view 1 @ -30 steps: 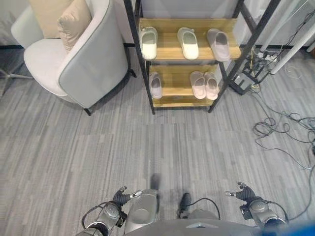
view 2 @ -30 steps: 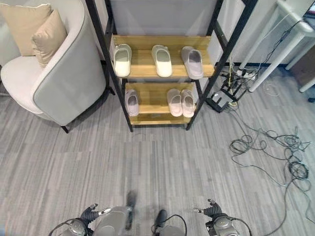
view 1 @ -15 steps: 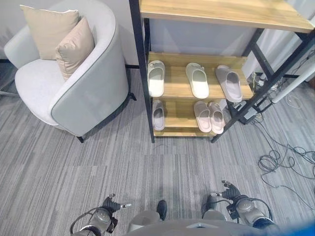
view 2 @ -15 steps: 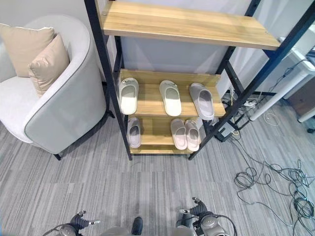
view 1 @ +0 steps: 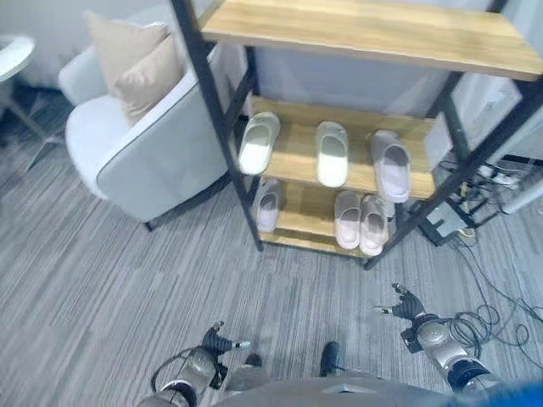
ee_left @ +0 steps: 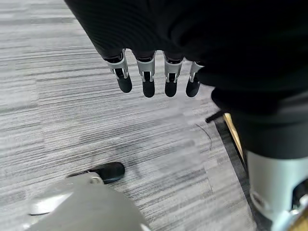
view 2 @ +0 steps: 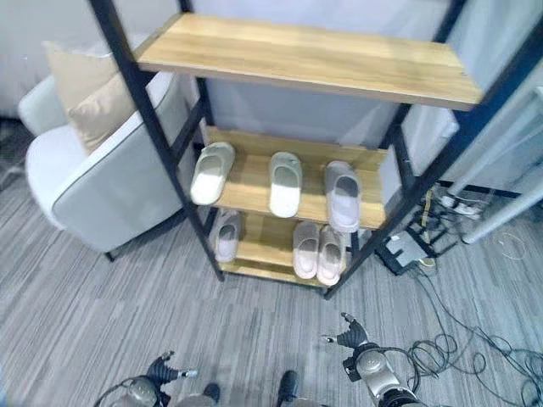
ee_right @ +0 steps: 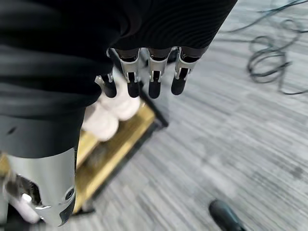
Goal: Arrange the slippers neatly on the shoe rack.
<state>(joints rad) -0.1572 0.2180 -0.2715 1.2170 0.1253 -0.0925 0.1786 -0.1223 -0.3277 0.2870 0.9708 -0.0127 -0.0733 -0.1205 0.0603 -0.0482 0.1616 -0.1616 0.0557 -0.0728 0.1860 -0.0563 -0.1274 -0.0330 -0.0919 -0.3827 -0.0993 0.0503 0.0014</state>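
Black-framed wooden shoe rack (view 1: 399, 182) at frame centre: three pale slippers (view 1: 332, 153) on the middle shelf, three (view 1: 348, 219) on the bottom, long axes front-to-back, toes toward frame top. Left hand (view 1: 218, 340) and right hand (view 1: 405, 305) at the bottom, fingers relaxed, empty

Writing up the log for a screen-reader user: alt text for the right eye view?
A black-framed wooden shoe rack holds three pale slippers on its middle shelf and three more on the bottom shelf. A grey armchair stands beside it; both robot hands hang low, empty.
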